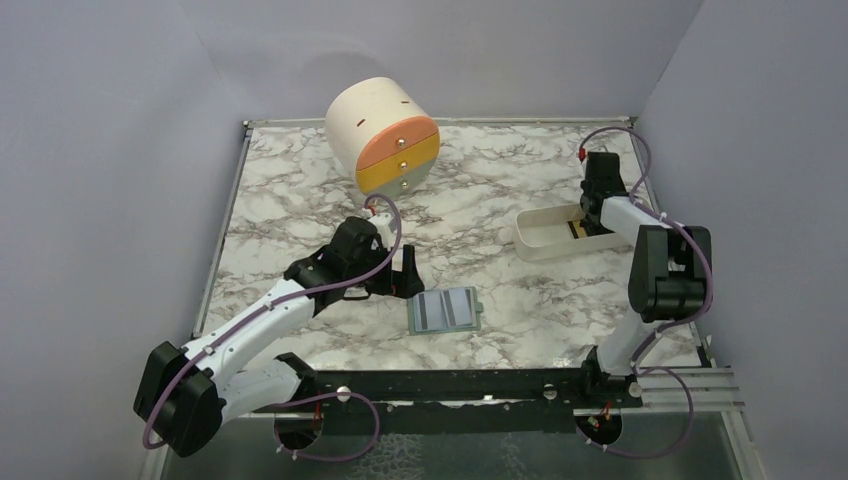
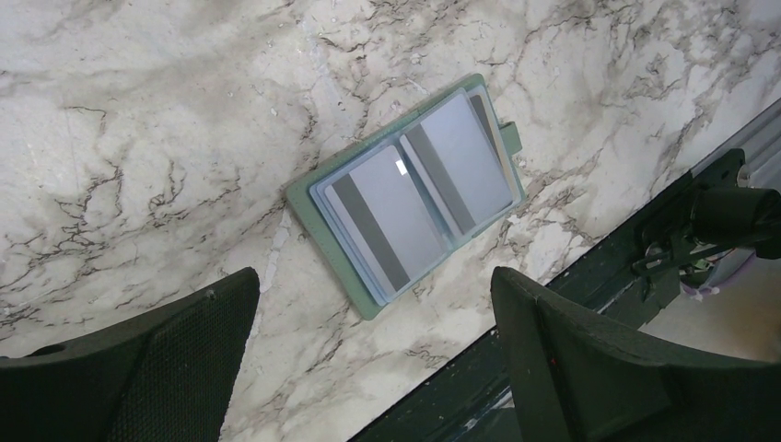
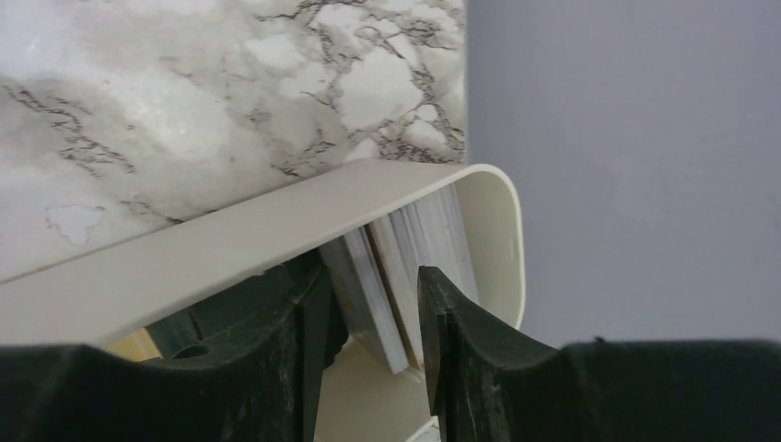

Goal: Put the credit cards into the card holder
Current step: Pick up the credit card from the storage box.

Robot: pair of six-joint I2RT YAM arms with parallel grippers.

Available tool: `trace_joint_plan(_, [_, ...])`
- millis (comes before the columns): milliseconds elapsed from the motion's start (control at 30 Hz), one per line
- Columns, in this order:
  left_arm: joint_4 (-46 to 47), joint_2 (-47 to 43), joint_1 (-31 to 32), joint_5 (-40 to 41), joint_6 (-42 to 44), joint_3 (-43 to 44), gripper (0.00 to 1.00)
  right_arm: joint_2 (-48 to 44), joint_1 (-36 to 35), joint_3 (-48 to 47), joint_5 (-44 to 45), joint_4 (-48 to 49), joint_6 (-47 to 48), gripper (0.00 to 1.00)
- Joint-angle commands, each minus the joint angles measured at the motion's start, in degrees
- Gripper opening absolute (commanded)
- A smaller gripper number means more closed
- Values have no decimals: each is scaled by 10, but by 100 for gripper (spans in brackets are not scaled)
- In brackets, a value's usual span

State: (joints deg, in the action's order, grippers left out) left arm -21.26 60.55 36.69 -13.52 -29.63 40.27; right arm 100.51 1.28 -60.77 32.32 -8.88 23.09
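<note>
The card holder [image 1: 446,310] [image 2: 318,203] lies open and flat on the marble near the front edge. Two pale grey credit cards with dark stripes [image 2: 387,216] [image 2: 465,152] sit in its two halves. My left gripper [image 1: 403,277] [image 2: 371,281] hovers just left of it, open and empty. My right gripper [image 1: 590,213] [image 3: 373,276] reaches down into the white tray [image 1: 540,240] [image 3: 230,244]. Its jaws stand part open astride several cards [image 3: 396,267] standing on edge. The right finger [image 3: 442,313] is against the stack and a gap shows at the left finger.
A cream cylinder with orange, yellow and grey drawers [image 1: 385,135] stands at the back centre. The black base rail [image 1: 450,385] runs along the near edge just below the card holder. Grey walls close in the table on three sides.
</note>
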Motion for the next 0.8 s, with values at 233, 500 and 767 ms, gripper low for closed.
trace_joint_plan(233, [12, 17, -10, -23, 9, 11, 99, -16, 32, 9, -12, 46, 45, 40])
trace_joint_plan(500, [12, 17, -10, -25, 7, 10, 99, -14, 32, 7, -36, 36, 34, 43])
trace_joint_plan(767, [13, 13, -15, -27, 3, 9, 99, -5, 32, 9, -75, 23, 23, 46])
